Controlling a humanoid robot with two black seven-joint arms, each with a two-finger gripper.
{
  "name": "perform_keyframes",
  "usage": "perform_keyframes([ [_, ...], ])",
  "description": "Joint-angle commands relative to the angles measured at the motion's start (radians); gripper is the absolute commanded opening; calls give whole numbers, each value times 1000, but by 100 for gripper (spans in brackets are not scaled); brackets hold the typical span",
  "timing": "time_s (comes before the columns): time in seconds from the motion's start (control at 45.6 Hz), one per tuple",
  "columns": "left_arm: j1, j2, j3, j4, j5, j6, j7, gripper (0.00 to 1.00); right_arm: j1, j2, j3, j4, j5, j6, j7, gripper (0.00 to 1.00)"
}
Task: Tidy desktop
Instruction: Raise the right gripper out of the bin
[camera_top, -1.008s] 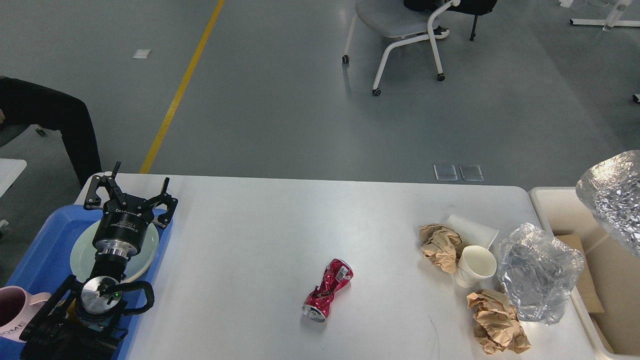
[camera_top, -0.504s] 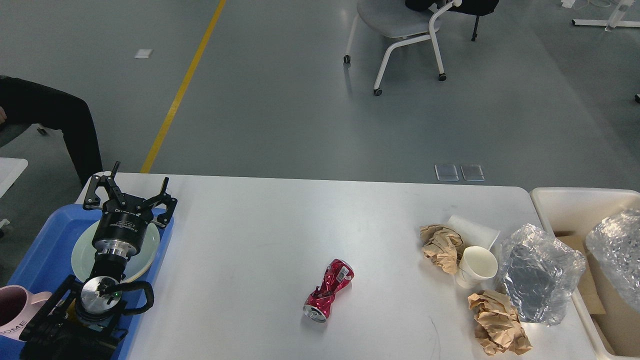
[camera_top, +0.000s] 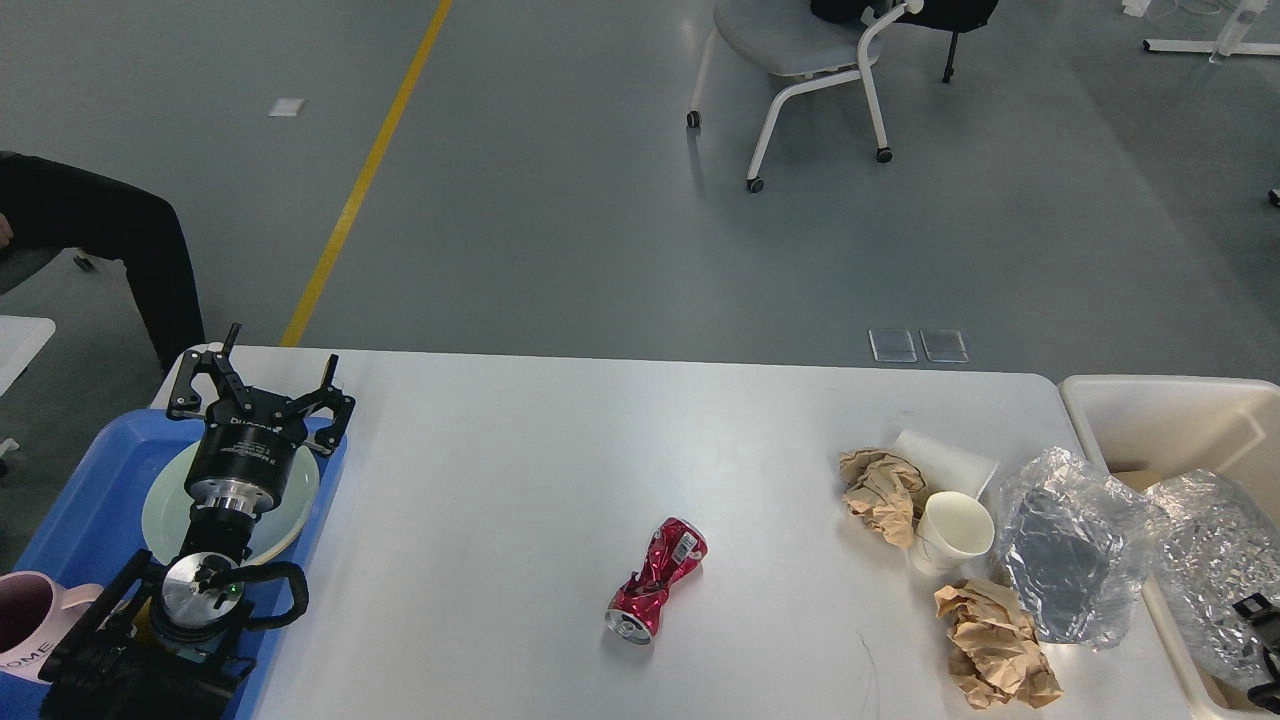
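1. Grey floor with a yellow line (camera_top: 365, 170) fills the far half of the view; a grey wheeled chair (camera_top: 800, 70) stands there, its top cut off by the frame.
2. At the left edge a person's dark trouser leg shows only in part.
3. A small black piece at the lower right edge (camera_top: 1262, 640) looks like the right gripper. It sits against a crinkled clear bag (camera_top: 1215, 570) in the beige bin (camera_top: 1150, 410), and I cannot tell how its jaws stand.
4. The bin's near part runs out of frame, and the bag hides most of what is inside it.
5. The desktop (camera_top: 520, 480) spreads wide across the near half, its long axis running left to right, its near edge cut off.
6. The left gripper (camera_top: 262, 385) is at the desktop's far left corner, over a pale plate (camera_top: 160, 510) in the blue tray (camera_top: 90, 480), with its jaws spread apart and nothing between them.
7. A pink mug (camera_top: 25, 620) sits cut off at the tray's near left.
8. A crushed red can (camera_top: 655, 580) lies near the middle, well apart from both grippers.
9. On the right lie two brown paper wads (camera_top: 880, 490) (camera_top: 995, 640), two paper cups (camera_top: 950, 530) (camera_top: 945, 460), one of them tipped on its side, and a second clear bag (camera_top: 1070, 540).
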Motion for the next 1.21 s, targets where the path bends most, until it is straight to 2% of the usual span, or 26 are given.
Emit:
perform_keyframes([
  [0.0, 0, 0, 0, 0, 0, 0, 0, 96, -6, 25, 0, -3, 0, -1, -1, 0],
  [0.263, 0, 0, 0, 0, 0, 0, 0, 96, -20, 48, -3, -5, 0, -30, -1, 0],
  [0.285, 0, -1, 0, 0, 0, 0, 0, 96, -20, 48, -3, -5, 0, -45, -1, 14],
  [0.351, -1, -1, 0, 0, 0, 0, 0, 96, -20, 48, -6, -5, -2, -109, 0, 69],
  [0.372, 0, 0, 0, 0, 0, 0, 0, 96, -20, 48, -6, -5, -2, -135, 0, 84],
  [0.394, 0, -1, 0, 0, 0, 0, 0, 96, -20, 48, -6, -5, -2, -158, 0, 96],
  [0.416, 0, -1, 0, 0, 0, 0, 0, 96, -18, 48, -6, -3, -2, -175, 0, 100],
  [0.657, 0, 0, 0, 0, -2, 0, 0, 96, -9, 45, -6, 8, -2, -195, 0, 100],
  [0.854, 0, 0, 0, 0, 0, 0, 0, 96, 42, 14, -7, 37, -14, -169, -4, 100],
  [0.92, 0, 0, 0, 0, -2, 0, 0, 96, 78, -24, -12, 64, -18, -128, -8, 100],
  [1.008, 0, -1, 0, 0, 0, 0, 0, 96, 160, -78, -26, 98, -38, -24, -9, 100],
  [1.183, 0, 0, 0, 0, 0, 0, 0, 96, 350, -147, -61, 149, -182, 122, -12, 100],
])
